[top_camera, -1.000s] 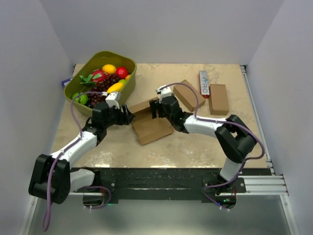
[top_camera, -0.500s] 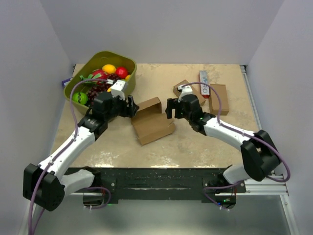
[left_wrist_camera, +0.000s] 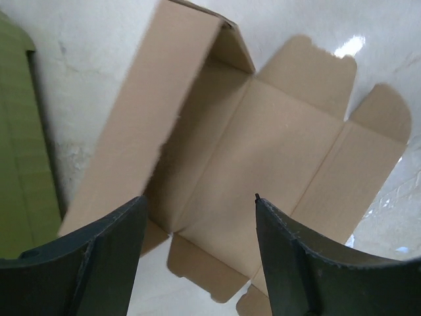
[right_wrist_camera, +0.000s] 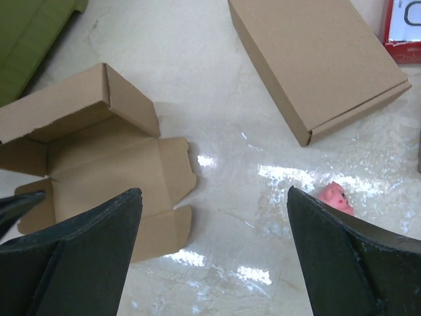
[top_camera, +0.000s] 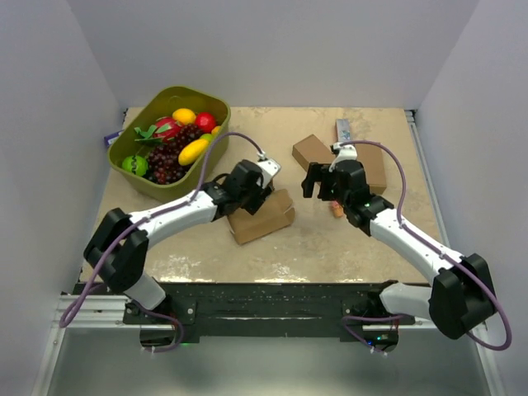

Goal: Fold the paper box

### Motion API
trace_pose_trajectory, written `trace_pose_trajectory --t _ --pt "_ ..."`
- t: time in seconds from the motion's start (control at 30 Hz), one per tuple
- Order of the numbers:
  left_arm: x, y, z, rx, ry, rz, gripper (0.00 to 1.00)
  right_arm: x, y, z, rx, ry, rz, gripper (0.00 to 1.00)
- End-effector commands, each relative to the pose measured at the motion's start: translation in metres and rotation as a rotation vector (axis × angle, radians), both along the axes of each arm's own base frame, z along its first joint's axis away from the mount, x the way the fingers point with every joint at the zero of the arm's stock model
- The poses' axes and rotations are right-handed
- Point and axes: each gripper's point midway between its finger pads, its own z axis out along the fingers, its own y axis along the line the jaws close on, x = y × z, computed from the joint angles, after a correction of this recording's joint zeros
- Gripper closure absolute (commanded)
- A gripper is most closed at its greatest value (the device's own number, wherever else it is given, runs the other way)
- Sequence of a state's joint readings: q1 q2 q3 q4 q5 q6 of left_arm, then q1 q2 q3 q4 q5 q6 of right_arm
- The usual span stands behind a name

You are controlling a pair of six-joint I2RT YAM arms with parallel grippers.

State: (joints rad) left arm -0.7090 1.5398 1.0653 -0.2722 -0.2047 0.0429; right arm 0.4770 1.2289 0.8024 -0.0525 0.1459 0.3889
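Observation:
The paper box point(top_camera: 269, 218) lies open in the middle of the table, brown and unprinted. In the left wrist view the paper box point(left_wrist_camera: 263, 151) shows its inside, with one long panel point(left_wrist_camera: 141, 131) raised at the left and small flaps spread flat. My left gripper point(top_camera: 252, 190) hovers over the box's back part, open point(left_wrist_camera: 198, 201), with nothing between its fingers. My right gripper point(top_camera: 318, 186) is to the right of the box, apart from it, wide open point(right_wrist_camera: 214, 194) over bare table. The right wrist view has the paper box point(right_wrist_camera: 99, 151) at its left.
A closed brown box point(top_camera: 310, 152) point(right_wrist_camera: 316, 62) lies behind the right gripper and another point(top_camera: 373, 165) further right. A white-and-red carton point(top_camera: 343, 130) lies at the back. A small pink thing point(right_wrist_camera: 335, 196) sits under the right arm. A green basket point(top_camera: 142, 177) of fruit stands back left.
My left arm has swung right, from beside the basket to over the box. My right gripper has drawn back to the right, away from the box. Both grippers have opened wider.

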Motion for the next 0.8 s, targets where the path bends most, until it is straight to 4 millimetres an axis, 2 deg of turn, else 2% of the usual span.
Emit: trace_pose_trajectory --t 0.0,0.13,0.33,0.47,0.5,0.57,0.6,0.67,0.7,0.73,0.77 --pt "0.019 0.003 0.021 0.172 -0.172 0.061 0.28 -0.008 -0.006 0.001 0.023 0.002 -0.004 0.05" --pt "0.025 0.008 0.024 0.256 -0.241 0.103 0.28 -0.012 -0.004 0.003 0.043 -0.007 0.017 0.05" --pt "0.025 -0.004 0.027 0.306 -0.315 0.078 0.28 -0.012 -0.001 0.000 0.056 -0.002 0.037 0.04" --pt "0.031 -0.005 0.022 0.341 -0.331 0.073 0.28 -0.011 0.001 -0.001 0.066 0.005 0.047 0.04" --pt "0.033 -0.003 0.013 0.379 -0.324 0.077 0.28 -0.011 0.002 -0.001 0.072 0.004 0.048 0.04" --pt "0.039 -0.001 0.012 0.423 -0.330 0.110 0.32 -0.012 0.004 0.001 0.079 0.003 0.062 0.04" --pt "0.040 0.002 0.000 0.479 -0.309 0.111 0.33 -0.012 0.004 0.002 0.082 0.002 0.061 0.04" --pt "0.049 0.004 0.002 0.513 -0.320 0.144 0.35 -0.012 0.005 0.004 0.088 -0.002 0.064 0.04" --pt "0.051 0.005 -0.006 0.539 -0.307 0.142 0.37 -0.012 0.005 0.005 0.088 -0.003 0.066 0.04" --pt "0.054 0.004 -0.005 0.540 -0.310 0.148 0.39 -0.012 0.005 0.006 0.088 -0.005 0.065 0.04" --pt "0.057 0.005 -0.008 0.558 -0.310 0.154 0.47 -0.013 0.004 0.008 0.091 -0.009 0.065 0.04"
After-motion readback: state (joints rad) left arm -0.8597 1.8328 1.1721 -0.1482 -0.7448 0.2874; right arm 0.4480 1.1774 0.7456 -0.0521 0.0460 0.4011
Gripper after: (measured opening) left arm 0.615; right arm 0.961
